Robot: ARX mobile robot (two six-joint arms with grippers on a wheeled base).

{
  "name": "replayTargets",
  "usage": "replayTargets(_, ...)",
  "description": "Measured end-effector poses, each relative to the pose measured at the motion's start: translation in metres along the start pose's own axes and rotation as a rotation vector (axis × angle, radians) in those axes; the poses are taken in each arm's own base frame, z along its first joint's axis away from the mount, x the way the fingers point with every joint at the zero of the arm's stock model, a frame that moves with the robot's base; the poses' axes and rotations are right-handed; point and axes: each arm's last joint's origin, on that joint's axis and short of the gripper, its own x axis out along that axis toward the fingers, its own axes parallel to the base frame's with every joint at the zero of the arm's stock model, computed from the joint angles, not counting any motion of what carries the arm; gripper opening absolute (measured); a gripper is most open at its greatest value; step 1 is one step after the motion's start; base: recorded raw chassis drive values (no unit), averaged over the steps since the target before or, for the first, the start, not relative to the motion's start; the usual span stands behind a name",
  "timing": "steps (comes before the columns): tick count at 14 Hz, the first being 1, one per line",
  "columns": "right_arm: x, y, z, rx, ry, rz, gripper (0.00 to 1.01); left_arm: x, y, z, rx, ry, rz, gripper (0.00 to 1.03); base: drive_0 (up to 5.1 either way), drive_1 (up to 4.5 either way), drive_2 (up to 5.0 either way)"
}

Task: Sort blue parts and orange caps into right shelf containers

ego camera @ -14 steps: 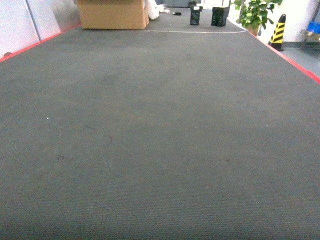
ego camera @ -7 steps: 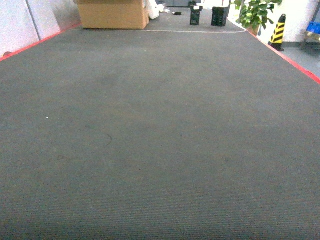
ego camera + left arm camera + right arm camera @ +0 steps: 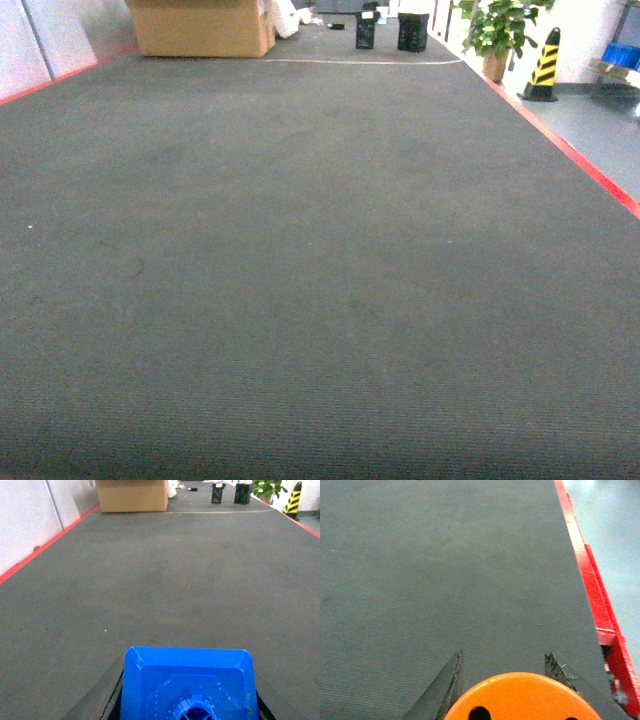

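Note:
In the left wrist view a blue part with a round knob on its top fills the bottom centre. My left gripper is shut on it, a dark finger showing on either side. The right wrist view has an orange cap with holes in its flat top at the bottom edge. My right gripper is shut on it, and its worn fingertips stick out past the cap. Neither gripper shows in the head view. A small blue shape sits far right, too small to identify.
A raised dark grey surface stretches ahead, bordered by a red strip on the right with pale floor beyond. At the far end stand a cardboard box, two black crates, a potted plant and a yellow-black cone. White panels line the left.
The whole scene has slid leftward in the head view, so my view has shifted to the right. More of the red strip and the pale floor shows on the right.

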Motion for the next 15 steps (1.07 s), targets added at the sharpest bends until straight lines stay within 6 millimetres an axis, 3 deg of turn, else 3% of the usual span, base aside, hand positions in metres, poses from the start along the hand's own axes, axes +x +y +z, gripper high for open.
replayTargets(15, 0.0, -0.0002, -0.0001, 0.0, 0.001, -0.004, 0.43, 0.0004, 0.0001, -0.0005, 0.0, 0.004, 0.001, 0.45, 5.0, -2.46, -2.5)
